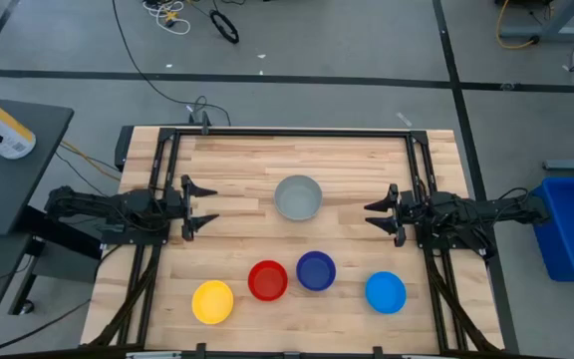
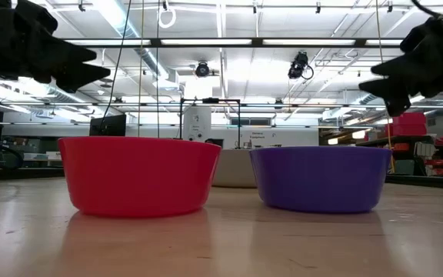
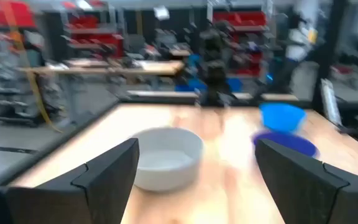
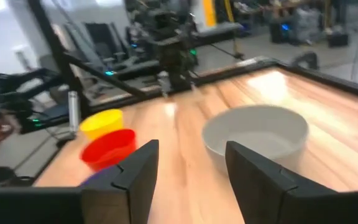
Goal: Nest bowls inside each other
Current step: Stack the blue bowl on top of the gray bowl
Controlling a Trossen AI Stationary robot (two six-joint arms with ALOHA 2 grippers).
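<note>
Five bowls (image 1: 298, 197) upright, separate — none nested.

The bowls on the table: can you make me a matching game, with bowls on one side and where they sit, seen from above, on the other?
Match each bowl to its place in the high view.

Bowls:
1. grey bowl
2. yellow bowl
3. red bowl
4. light blue bowl

Places:
A. farthest toward the right arm's side in the front row
B. alone in the middle of the table, between the two arms
C. right beside the dark blue bowl
D. farthest toward the left arm's side in the front row

Pairs: 1-B, 2-D, 3-C, 4-A
</note>
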